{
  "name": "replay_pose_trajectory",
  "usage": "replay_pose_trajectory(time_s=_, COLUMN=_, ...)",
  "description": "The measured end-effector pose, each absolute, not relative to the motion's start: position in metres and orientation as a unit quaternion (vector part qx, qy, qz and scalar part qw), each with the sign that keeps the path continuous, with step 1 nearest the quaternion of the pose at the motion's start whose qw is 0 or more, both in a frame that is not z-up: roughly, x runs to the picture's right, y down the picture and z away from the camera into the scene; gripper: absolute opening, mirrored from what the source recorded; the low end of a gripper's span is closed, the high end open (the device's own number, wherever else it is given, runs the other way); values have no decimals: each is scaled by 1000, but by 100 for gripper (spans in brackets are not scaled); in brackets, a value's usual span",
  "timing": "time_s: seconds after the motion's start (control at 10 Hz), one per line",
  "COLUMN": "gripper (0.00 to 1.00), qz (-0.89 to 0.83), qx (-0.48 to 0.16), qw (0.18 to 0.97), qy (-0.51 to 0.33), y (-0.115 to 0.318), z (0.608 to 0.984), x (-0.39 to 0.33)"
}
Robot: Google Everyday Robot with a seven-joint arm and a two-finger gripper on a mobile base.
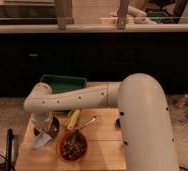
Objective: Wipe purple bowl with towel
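The purple bowl [52,125] sits at the left of the wooden table [102,150], partly covered by my arm. My gripper [43,131] is at the end of the white arm, right over the bowl's left rim. It is shut on a white towel [42,141], which hangs down at the bowl's front left edge and touches the table. The inside of the bowl is mostly hidden by the wrist and towel.
A brown bowl of dark food [72,146] stands just right of the purple bowl. A yellow corn cob [73,119] and a spoon [88,123] lie behind it. A green tray [62,83] sits at the table's back. A dark pole [9,150] stands at the left.
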State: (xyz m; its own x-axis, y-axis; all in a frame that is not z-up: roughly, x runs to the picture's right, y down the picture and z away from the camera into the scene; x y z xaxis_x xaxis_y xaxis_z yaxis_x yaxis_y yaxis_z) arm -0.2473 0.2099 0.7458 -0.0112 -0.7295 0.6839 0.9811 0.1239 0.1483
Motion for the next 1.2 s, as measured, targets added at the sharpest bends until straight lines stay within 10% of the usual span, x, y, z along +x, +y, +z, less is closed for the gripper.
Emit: replay_pose_trajectory(time_s=1.2, gripper=0, qz=-605, qx=-197, qw=725, qy=-263, y=140, z=803, x=-225)
